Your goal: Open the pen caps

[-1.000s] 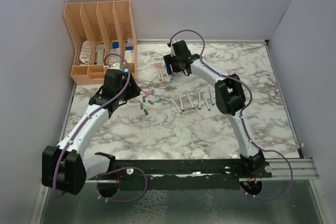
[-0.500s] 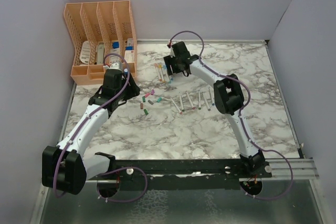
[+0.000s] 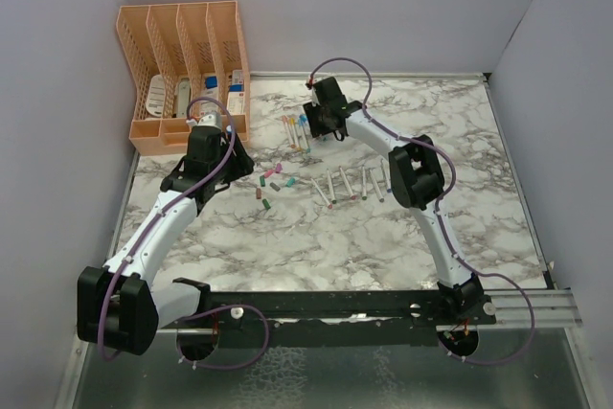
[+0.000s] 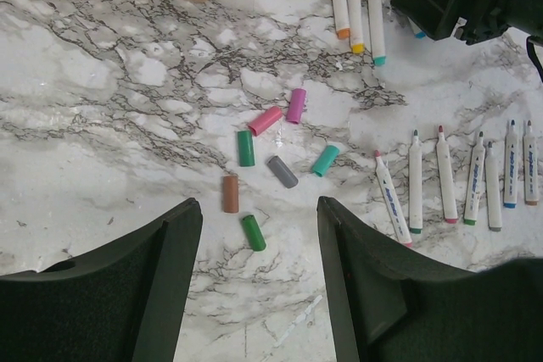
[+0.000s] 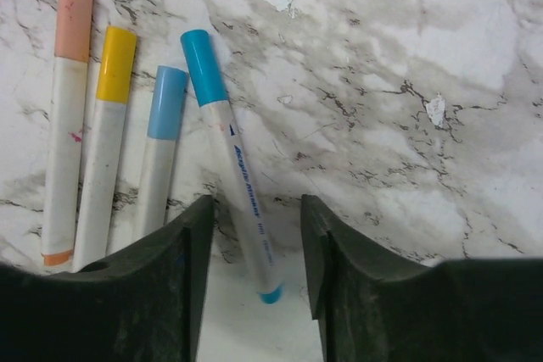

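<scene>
You see a marble-patterned table top, smooth and a little glossy. The loose pen caps look like matt coloured plastic. The capped pens have smooth white plastic barrels with a soft shine. The file organizer is matt orange plastic with perforated walls. The left gripper has fingers of dark, matt plastic.
</scene>
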